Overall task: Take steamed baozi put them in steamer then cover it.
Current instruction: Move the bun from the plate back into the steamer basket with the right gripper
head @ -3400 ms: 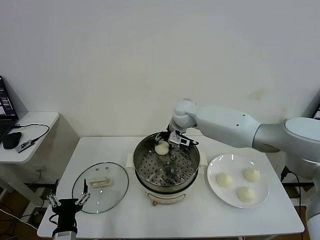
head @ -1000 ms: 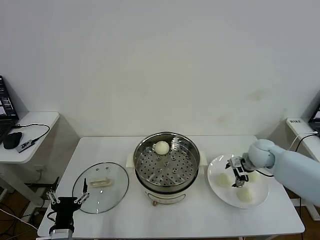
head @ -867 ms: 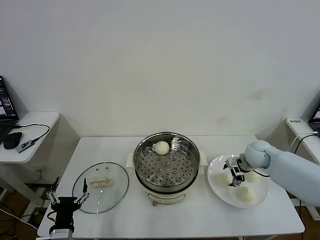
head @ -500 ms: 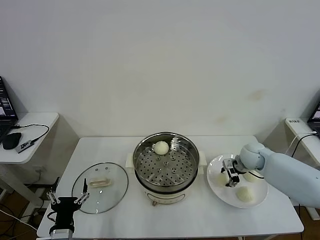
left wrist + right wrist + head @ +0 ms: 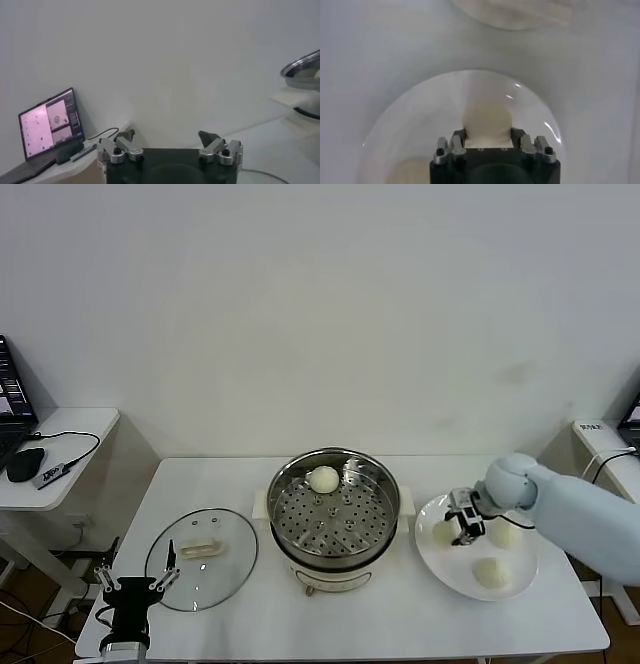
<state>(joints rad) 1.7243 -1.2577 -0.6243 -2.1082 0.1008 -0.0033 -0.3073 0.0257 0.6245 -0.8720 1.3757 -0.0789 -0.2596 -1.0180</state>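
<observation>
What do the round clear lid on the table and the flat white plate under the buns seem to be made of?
The round clear lid looks like glass with a thin metal rim: the table shows through it, and its pale handle could be plastic. The flat white plate looks like glazed ceramic, possibly melamine: the right wrist view shows bright glints on its smooth surface.

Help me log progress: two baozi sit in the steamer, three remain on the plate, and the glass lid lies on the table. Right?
Not quite. The head view shows one baozi in the steamer, not two. Three remain on the plate, and the glass lid lies on the table.
</observation>
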